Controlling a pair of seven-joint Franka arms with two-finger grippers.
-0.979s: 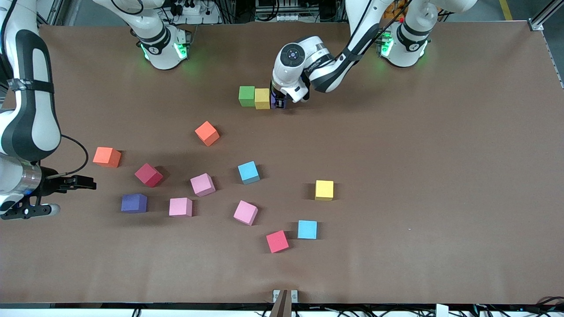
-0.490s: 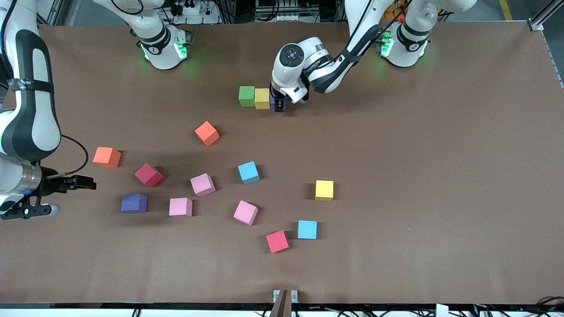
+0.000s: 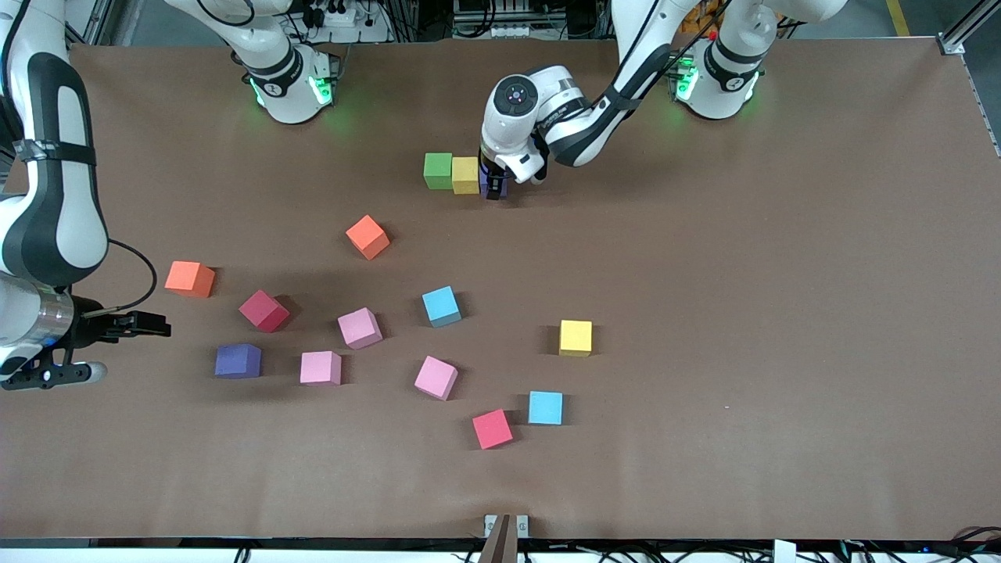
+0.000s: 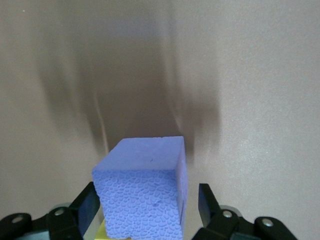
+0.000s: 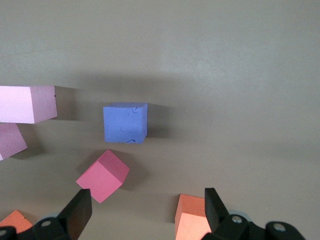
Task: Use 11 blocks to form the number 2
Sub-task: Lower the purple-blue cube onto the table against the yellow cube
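Note:
A green block [image 3: 438, 170], a yellow block [image 3: 465, 175] and a purple block [image 3: 496, 188] stand in a row on the table near the robots' bases. My left gripper [image 3: 494, 184] is down around the purple block [image 4: 145, 200]; its fingers [image 4: 206, 199] are open, with a gap at one side. Several loose blocks lie nearer the front camera, among them an orange block [image 3: 189, 278], a red block [image 3: 263, 310] and a second purple block [image 3: 238, 361]. My right gripper [image 3: 152, 323] waits open and empty over the table beside that orange block [image 5: 197, 220].
More loose blocks: orange [image 3: 367, 237], light blue [image 3: 442, 306], three pink ones [image 3: 360, 328], yellow [image 3: 575, 338], red [image 3: 493, 428], light blue [image 3: 545, 407]. The right wrist view shows the second purple block [image 5: 125, 123] and the red block [image 5: 102, 176].
The left hand has shifted very slightly at the purple block, which stays in the row. The right arm has not moved.

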